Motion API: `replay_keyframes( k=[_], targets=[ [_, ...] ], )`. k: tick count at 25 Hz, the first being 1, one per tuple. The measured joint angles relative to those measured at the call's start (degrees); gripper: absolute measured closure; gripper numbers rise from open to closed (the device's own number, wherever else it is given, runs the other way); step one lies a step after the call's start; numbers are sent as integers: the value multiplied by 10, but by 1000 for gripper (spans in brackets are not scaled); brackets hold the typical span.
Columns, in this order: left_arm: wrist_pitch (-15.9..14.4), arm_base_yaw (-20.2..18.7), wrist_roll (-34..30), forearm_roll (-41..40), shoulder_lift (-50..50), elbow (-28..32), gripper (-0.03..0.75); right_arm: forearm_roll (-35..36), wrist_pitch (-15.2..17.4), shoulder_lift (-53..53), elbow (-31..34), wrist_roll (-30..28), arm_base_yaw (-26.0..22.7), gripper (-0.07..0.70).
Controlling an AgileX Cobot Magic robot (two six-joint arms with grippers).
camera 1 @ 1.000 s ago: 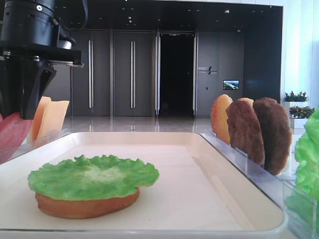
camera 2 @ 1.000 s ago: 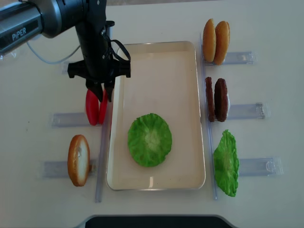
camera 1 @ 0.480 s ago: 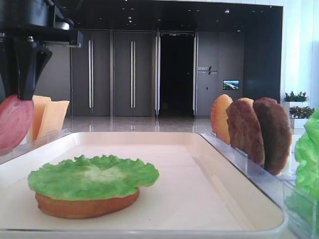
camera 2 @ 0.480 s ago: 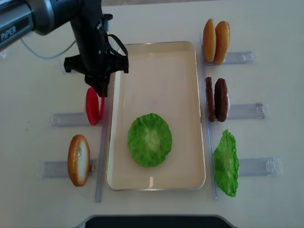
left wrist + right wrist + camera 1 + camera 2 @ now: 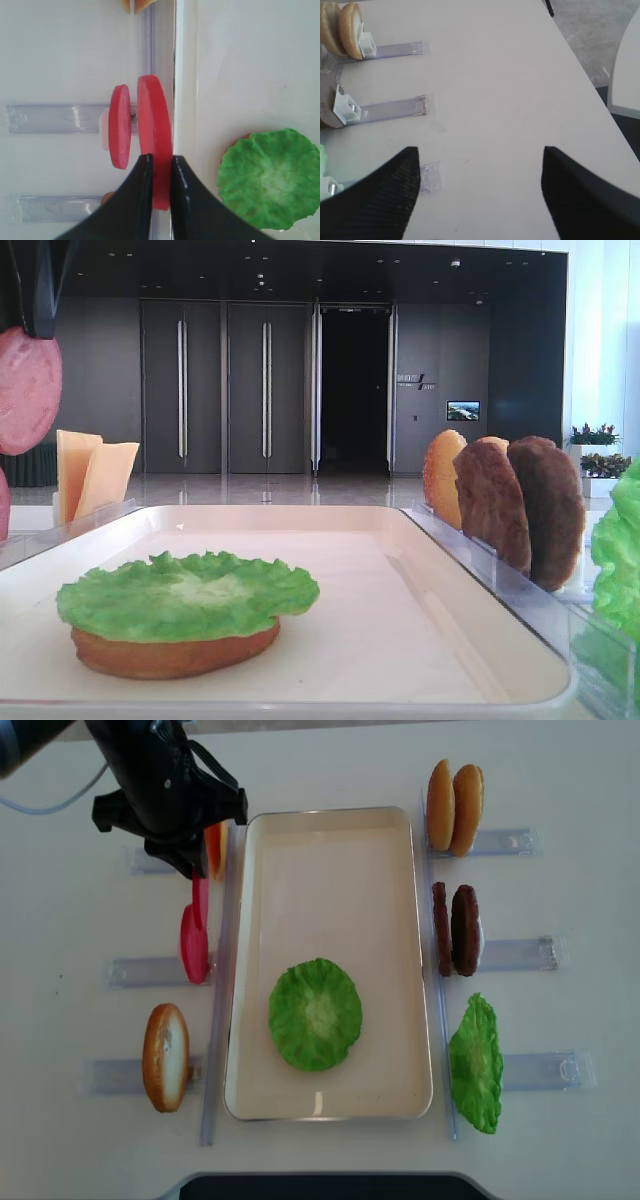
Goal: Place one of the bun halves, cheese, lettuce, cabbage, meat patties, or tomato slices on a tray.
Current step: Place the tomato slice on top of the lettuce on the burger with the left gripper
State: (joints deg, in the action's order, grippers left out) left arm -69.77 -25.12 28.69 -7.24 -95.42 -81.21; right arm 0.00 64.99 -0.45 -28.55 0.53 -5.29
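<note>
The left gripper (image 5: 159,172), jaws clamped on a tomato slice (image 5: 154,145) seemingly clear of its holder, must carry it over the tray's (image 5: 330,820) left rim.

We note red tomato slices (image 5: 152,150), a cream-white tray (image 5: 330,880), a bright green lettuce leaf (image 5: 315,1013), dark brown meat patties (image 5: 455,930), golden bun halves (image 5: 454,807), and pale orange cheese (image 5: 92,478).

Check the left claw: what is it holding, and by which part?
The left claw pinches one tomato slice by its rim, lifted beside the tray.
</note>
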Motion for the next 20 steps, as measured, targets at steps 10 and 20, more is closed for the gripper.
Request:
replay_keyframes(
  k=[10,20],
  targets=[
    [0,-6,6,28,25,48,653,0,0,0,0,0,0,118],
    [0,-8,34,54,160,211,655,0,0,0,0,0,0,118]
  ],
)
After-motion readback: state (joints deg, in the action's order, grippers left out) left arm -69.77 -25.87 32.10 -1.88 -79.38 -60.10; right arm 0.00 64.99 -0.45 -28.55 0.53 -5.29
